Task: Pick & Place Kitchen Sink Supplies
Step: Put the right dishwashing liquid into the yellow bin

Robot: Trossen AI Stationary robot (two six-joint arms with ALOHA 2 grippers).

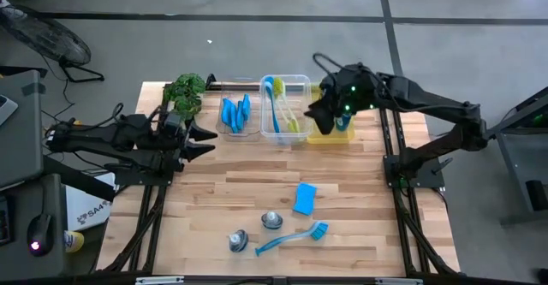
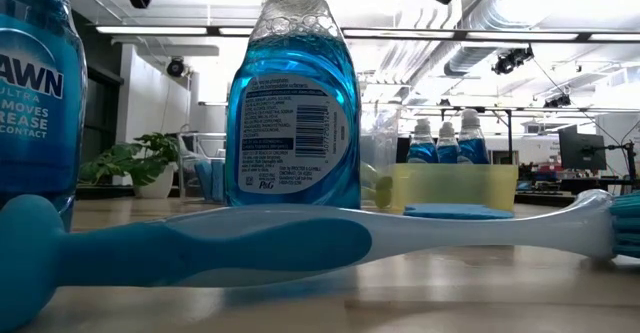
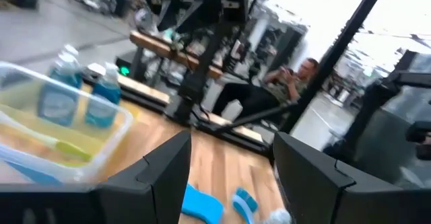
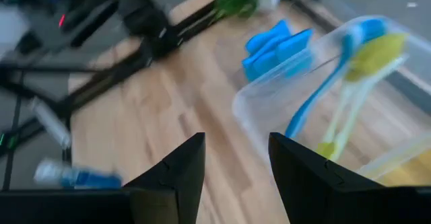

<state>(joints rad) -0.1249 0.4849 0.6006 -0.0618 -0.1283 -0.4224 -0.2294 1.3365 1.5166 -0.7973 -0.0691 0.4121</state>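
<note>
— Though plain enough at the table's (image 1: 360,234) left side, describe the left claw (image 1: 208,139) first.
— Fingers spread apart, gripping nothing, poised over the wood. Just past its tips, see a clear bin (image 1: 224,132) packed with upright blue sponges (image 1: 235,112). Off to one side of it, note a green plant (image 1: 184,91).
— And the right claw (image 1: 318,118)?
— Likewise spread open and empty, hanging where the brush bin (image 1: 300,80) meets the yellow bin (image 1: 342,137). Right ahead of its fingers, find dish brushes (image 4: 369,52), blue and yellow-green, standing in that clear bin. Close by, in the yellow one, count off bottled blue liquid (image 3: 60,93), upright.
— Farther from both claws?
— Well apart, lying loose on the wood: a flat loose sponge (image 1: 304,198) first. Beyond that, spot the nearer bottle (image 1: 271,220), grey-capped and upright, then the farther bottle (image 1: 238,240) of the same kind. Just beside those two, farthest off, see a long blue loose brush (image 1: 287,238) resting on its side.
</note>
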